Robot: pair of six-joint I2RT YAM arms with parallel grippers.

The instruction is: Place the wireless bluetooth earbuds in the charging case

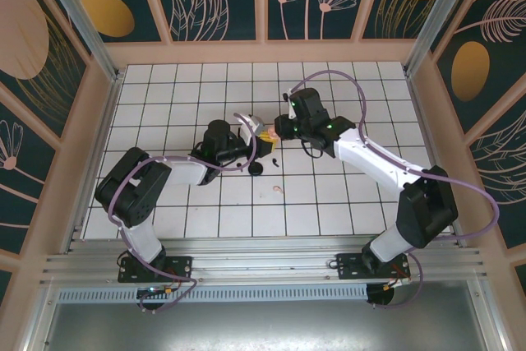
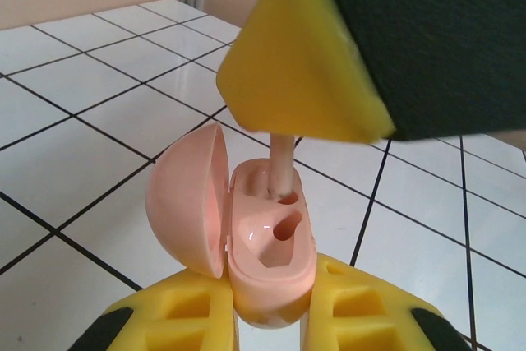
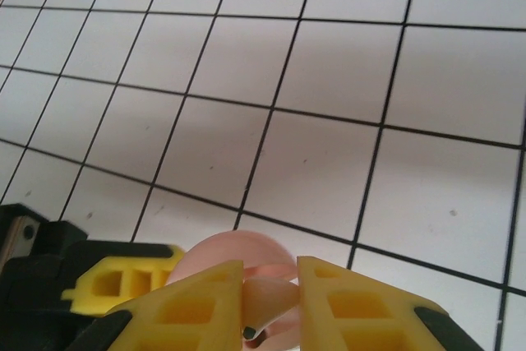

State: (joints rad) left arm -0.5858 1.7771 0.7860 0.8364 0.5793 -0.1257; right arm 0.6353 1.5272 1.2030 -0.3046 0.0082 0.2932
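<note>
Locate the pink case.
Left wrist view: pink case, lid open, held mid-table in the left claw, under the right claw holding a pink bud.

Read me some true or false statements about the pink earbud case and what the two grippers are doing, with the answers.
1. The pink charging case has its lid open. True.
2. The left gripper clamps that case between its fingers. True.
3. The right gripper holds a black earbud. False: it pinches a pale pink earbud.
4. Both pockets in the case are filled. False: the near pocket is empty, and the earbud's stem is just entering the far one.
</note>
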